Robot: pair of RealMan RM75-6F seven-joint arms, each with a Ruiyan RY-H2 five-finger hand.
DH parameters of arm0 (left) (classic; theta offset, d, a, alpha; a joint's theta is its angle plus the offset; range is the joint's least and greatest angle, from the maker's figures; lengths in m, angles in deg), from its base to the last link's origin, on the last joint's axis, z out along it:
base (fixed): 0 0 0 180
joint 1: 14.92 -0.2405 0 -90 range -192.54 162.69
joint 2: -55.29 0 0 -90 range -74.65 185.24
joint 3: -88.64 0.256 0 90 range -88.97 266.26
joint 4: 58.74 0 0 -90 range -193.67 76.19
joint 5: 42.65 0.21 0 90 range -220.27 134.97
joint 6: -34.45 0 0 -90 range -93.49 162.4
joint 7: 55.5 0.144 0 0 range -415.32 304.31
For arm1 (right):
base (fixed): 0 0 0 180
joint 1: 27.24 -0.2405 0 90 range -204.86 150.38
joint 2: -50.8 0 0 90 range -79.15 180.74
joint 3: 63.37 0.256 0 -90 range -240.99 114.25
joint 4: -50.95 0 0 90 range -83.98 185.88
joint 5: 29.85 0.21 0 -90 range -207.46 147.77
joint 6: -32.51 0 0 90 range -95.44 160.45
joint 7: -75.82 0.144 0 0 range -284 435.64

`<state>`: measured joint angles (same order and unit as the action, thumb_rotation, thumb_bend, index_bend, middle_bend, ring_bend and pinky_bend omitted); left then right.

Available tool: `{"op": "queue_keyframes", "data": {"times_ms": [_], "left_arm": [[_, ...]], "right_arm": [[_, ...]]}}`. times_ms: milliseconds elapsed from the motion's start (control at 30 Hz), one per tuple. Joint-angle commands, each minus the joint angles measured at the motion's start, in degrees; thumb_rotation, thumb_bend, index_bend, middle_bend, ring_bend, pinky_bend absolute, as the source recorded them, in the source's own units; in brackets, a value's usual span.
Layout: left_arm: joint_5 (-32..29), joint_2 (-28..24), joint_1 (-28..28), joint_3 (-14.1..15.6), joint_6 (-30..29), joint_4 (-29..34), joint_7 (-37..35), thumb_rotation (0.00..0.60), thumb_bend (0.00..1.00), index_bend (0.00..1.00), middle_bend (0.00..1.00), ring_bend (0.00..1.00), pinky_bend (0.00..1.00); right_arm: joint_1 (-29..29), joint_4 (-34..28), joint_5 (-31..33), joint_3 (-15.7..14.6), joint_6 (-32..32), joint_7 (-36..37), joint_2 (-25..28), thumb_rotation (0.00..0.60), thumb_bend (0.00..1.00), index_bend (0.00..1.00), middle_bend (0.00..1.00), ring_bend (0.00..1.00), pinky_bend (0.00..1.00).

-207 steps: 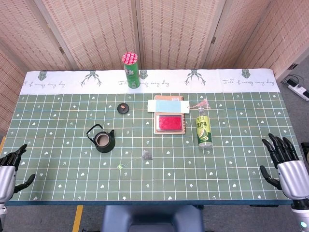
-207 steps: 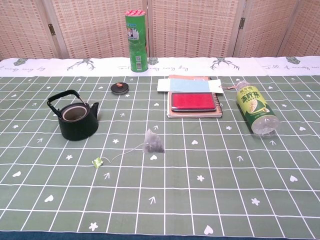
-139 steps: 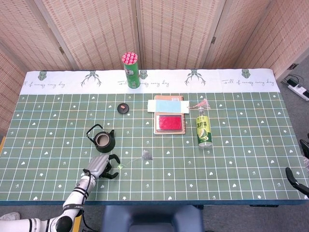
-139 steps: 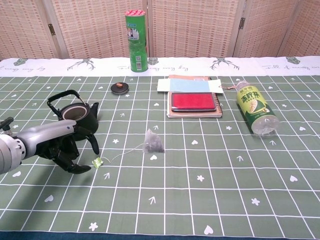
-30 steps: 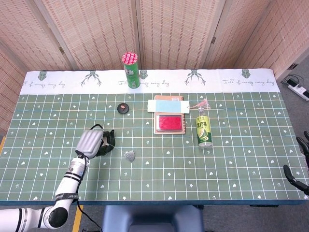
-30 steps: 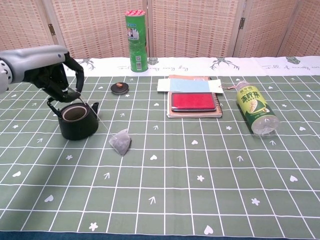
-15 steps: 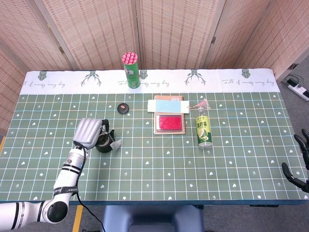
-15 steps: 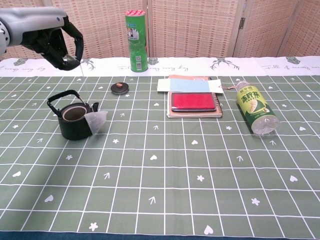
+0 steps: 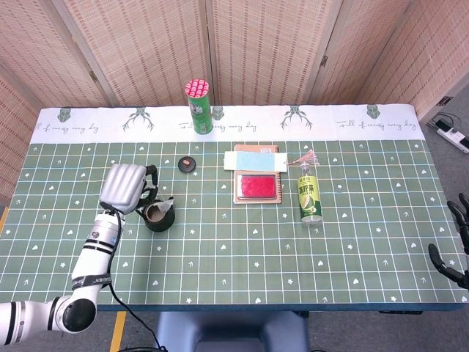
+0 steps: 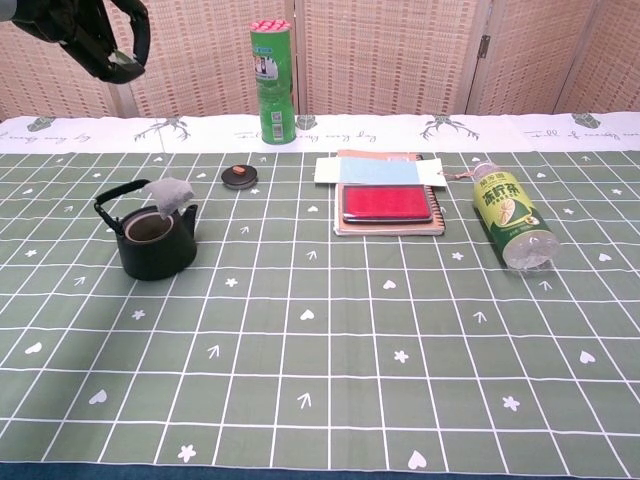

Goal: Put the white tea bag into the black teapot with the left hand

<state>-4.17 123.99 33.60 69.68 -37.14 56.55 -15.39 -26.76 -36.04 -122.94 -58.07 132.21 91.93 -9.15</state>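
Head view: the left hand (image 9: 124, 187) is raised over the counter (image 9: 242, 271), fingers pinched on the tea bag's string, just at twelve o'clock of the black teapot (image 9: 157, 215). The white tea bag (image 9: 165, 199) dangles at the pot's rim, at its one o'clock edge. The small round lid (image 9: 187, 163) sits at one o'clock of the pot, the green can (image 9: 199, 107) farther at twelve; the red-topped notebook stack (image 9: 256, 178) and lying green bottle (image 9: 309, 194) are at three o'clock. The right hand (image 9: 456, 253) shows at the far edge with fingers spread, holding nothing. Chest view: the left hand (image 10: 100, 40) is high at eleven o'clock of the teapot (image 10: 152, 242), the tea bag (image 10: 168, 193) hanging just above its opening.
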Motion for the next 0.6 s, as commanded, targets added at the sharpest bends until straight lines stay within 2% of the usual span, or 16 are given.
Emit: {"op": "queue_keyframes", "data": {"times_ms": [33, 600], "left_arm": [[0.0, -0.7, -0.1, 0.4, 0.5, -0.2, -0.6, 0.600, 0.60, 0.63, 1.00, 1.00, 1.00], [2.6, -1.9, -3.1, 4.1, 3.3, -4.7, -7.9, 0.600, 0.60, 0.63, 1.00, 1.00, 1.00]], "right_arm": [[-0.1, -0.1, -0.2, -0.1, -0.2, -0.5, -0.1, 0.600, 0.42, 0.00, 0.00, 0.00, 0.00], [0.0, -0.2, -0.3, 0.0, 0.1, -1.2, -0.4, 0.600, 0.42, 0.00, 0.00, 0.00, 0.00]]}}
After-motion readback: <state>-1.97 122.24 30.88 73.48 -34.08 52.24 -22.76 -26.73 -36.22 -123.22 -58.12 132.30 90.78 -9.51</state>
